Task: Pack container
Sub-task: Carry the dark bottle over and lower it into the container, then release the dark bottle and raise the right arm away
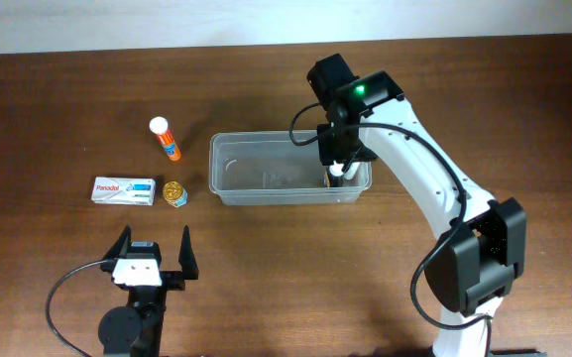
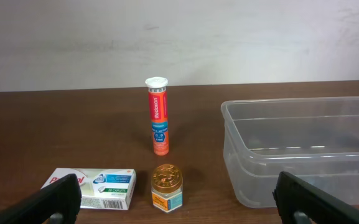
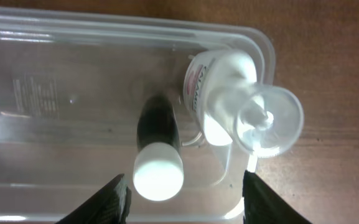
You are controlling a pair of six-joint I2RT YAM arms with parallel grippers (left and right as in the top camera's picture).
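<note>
My right fingers (image 3: pixel 184 179) hang apart over the right end of the clear, see-through plastic rectangular container with rounded corners and a rim (image 1: pixel 266 169). The container sits near the middle of the desk (image 1: pixel 57 109), its long sides parallel to the desk's far edge.

Inside it, in its right end, are two things. One is a dark bottle with a white round cap (image 3: pixel 158 146), the other a white spray bottle under a clear domed cap (image 3: pixel 238 93). The white bottle stands close to the container's right-hand corner, and the dark one is just beside it. Both point their tops up at my wrist camera. The white cap shows between my right fingers, with a gap on either side, so they grip nothing.

My left fingers (image 1: pixel 155 238) are spread wide near the desk's near edge, low over the wood and empty.

Between them and the far edge, left of the container, three things lie apart from it:
- an orange tube with a white cap (image 2: pixel 158 118), standing upright
- a flat white cardboard tablet box (image 2: pixel 92 188)
- a small glass jar with a gold lid (image 2: pixel 167 187), just beside the box's right end
</note>
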